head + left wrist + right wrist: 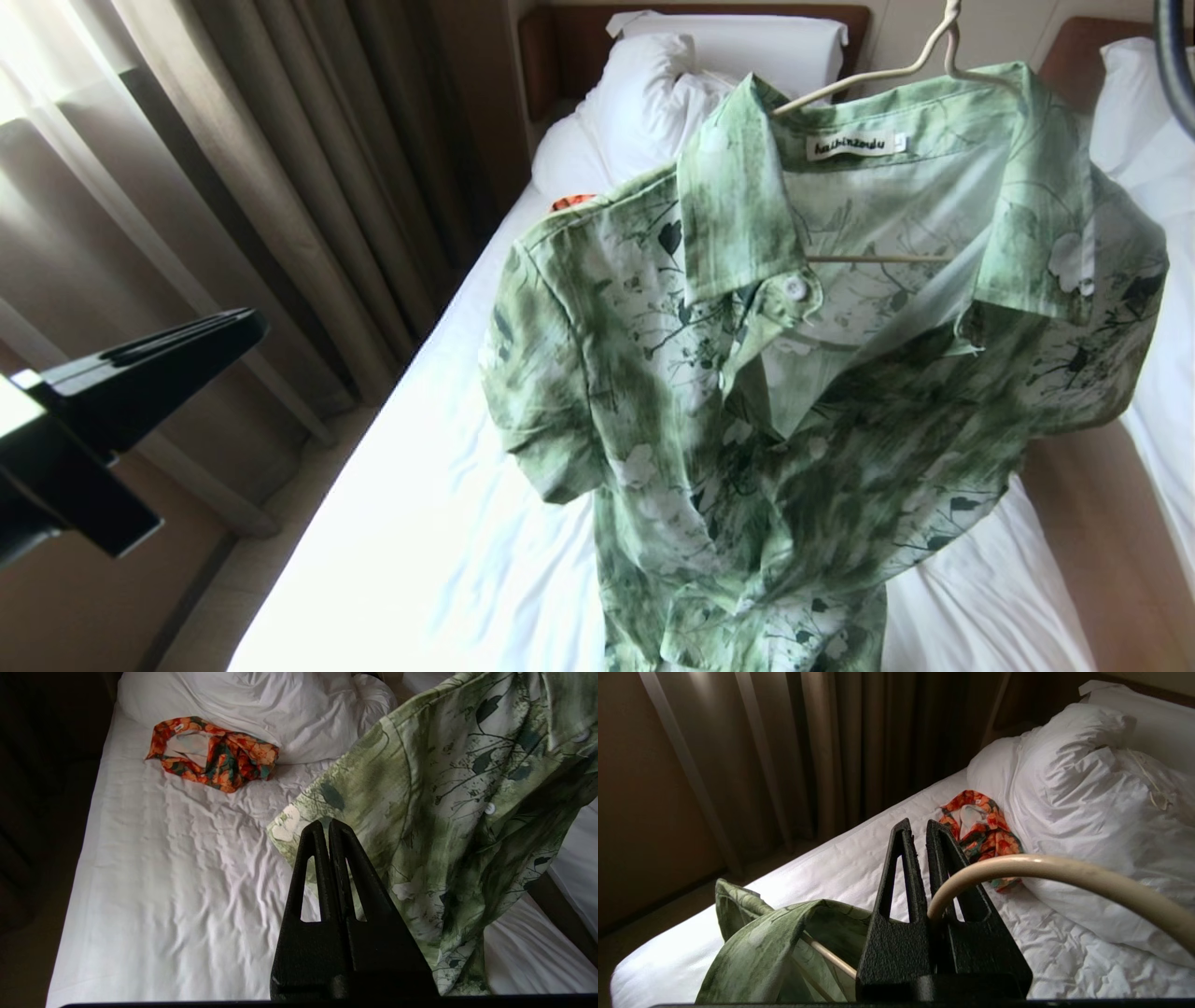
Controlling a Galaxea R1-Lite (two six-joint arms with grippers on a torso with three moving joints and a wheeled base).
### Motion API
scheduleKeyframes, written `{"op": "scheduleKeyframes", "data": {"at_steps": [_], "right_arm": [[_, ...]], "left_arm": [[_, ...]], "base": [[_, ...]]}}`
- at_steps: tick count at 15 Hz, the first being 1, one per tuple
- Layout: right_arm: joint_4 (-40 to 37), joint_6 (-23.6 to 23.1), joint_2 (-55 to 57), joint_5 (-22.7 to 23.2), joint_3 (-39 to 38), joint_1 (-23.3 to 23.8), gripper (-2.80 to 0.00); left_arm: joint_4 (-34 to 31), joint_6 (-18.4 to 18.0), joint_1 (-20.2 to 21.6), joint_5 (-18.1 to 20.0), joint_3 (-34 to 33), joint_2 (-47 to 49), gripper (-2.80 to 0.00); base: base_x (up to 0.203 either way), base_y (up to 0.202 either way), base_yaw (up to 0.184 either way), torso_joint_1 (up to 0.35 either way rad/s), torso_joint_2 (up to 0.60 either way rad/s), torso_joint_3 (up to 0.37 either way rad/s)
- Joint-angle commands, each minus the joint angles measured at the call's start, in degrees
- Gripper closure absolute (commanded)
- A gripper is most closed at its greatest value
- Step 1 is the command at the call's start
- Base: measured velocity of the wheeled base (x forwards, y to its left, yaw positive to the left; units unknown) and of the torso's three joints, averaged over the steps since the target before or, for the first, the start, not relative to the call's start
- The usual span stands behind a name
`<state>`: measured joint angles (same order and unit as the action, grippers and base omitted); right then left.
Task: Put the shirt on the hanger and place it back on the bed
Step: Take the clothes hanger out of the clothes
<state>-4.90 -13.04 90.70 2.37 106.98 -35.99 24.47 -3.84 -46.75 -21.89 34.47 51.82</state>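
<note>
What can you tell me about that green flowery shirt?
The shirt is short-sleeved, of thin green mottled cloth printed with white flowers and dark leaf sprigs, with a collar, white buttons and a white neck label. It hangs on the cream hanger, front partly open, above the bed; its hem bunches on the sheet.

Hanger (878, 75): hook cut off at head view's 12 o'clock edge; shoulders hidden under the shirt (803, 392). Shirt hem cut off at 6 o'clock. Orange garment (571, 201): only a sliver shows behind the shirt's sleeve.
</note>
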Motion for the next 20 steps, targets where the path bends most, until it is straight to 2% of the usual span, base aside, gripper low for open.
{"op": "scheduleKeyframes", "data": {"at_steps": [1, 3, 5, 10, 12, 16, 18, 20], "right_arm": [[2.7, -0.6, 2.5, 0.4, 0.1, 1.9, 0.00], [5.7, -0.4, 3.3, 1.0, 0.1, 2.5, 0.00], [7.7, 0.0, 3.4, 3.5, 0.1, 3.2, 0.00], [7.3, 0.2, 3.4, 8.0, 0.1, 4.2, 0.00], [7.5, 0.3, 4.1, 11.2, 1.0, 5.9, 0.00], [7.8, 4.3, 4.1, 12.5, 1.6, 5.9, 0.00], [7.4, 8.8, 4.3, 14.3, 3.2, 5.9, 0.00], [7.2, 9.8, 4.5, 14.9, 3.8, 5.9, 0.00]], "left_arm": [[0.3, 0.0, 0.0, -0.1, 0.1, 0.8, 0.00], [0.4, 0.1, -0.1, 0.1, 0.3, 1.8, 0.00], [0.4, 0.2, -0.4, 0.2, 0.7, 3.3, 0.00], [0.4, 2.1, -0.3, 0.3, 0.6, 5.2, 0.00], [0.2, 2.6, -0.1, -0.1, -0.3, 4.0, 0.00], [0.2, 2.9, 0.0, -3.3, -6.4, -1.4, 0.00], [0.4, 2.9, 0.1, -4.4, -6.3, -1.9, 0.00], [0.2, 3.2, 1.7, -4.5, -6.8, -3.0, 0.00]], "base": [[0.000, 0.000, 0.000, 0.149, -0.37, -0.228], [0.000, 0.000, 0.000, 0.156, -0.36, -0.224], [0.000, 0.000, 0.000, 0.095, -0.24, -0.135], [0.000, 0.000, 0.000, 0.000, 0.00, 0.000], [0.000, 0.000, 0.000, 0.000, 0.00, 0.000], [0.000, 0.000, 0.000, 0.000, 0.00, 0.000], [0.000, 0.000, 0.000, 0.000, 0.00, 0.000], [0.000, 0.000, 0.000, 0.000, 0.00, 0.000]]}}
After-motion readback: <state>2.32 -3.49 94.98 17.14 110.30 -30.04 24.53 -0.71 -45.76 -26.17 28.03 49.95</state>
